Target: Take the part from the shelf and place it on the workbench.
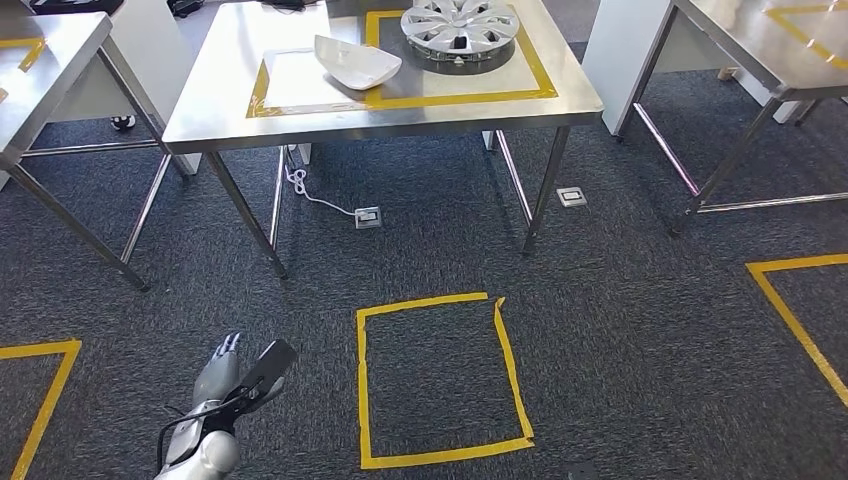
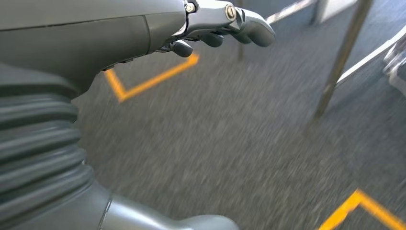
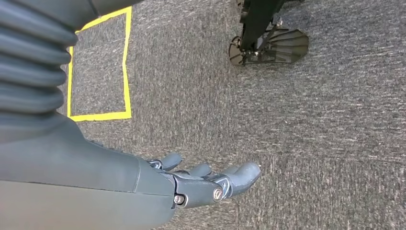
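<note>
Both hands, left hand and right hand, hang empty, fingers apart; we probably should square up to the workbench, upper centre, first.

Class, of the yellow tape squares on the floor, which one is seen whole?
The middle square, in front of the centre table; its four sides all show, while the others run off the picture's edges.
</note>
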Motion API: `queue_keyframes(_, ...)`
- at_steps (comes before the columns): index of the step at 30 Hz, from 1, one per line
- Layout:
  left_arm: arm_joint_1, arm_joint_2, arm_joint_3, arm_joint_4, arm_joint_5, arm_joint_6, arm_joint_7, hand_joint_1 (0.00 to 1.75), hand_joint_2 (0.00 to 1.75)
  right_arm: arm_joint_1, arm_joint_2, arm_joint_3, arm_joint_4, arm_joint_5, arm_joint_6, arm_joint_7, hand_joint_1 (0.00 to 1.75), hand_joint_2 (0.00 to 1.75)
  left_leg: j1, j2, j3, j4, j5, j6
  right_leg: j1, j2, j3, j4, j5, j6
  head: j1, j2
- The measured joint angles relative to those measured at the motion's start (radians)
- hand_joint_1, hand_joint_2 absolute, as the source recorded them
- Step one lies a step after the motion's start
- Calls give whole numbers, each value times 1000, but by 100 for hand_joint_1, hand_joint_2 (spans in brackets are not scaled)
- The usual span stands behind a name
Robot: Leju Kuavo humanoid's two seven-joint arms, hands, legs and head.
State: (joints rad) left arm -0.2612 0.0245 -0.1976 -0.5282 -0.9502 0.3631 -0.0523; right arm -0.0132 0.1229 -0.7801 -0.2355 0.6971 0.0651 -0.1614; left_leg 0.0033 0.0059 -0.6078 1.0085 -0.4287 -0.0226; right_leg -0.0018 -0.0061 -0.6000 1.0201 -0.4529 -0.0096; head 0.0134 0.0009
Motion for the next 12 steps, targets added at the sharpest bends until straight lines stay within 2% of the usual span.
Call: queue_keyframes(12,130,-5,48,32,282,-108,15,0,0,50,-34,222,-37,-208,-18,47,0,0,0,0,-2,0,0,1,0,0,-1,0,0,0,0,0)
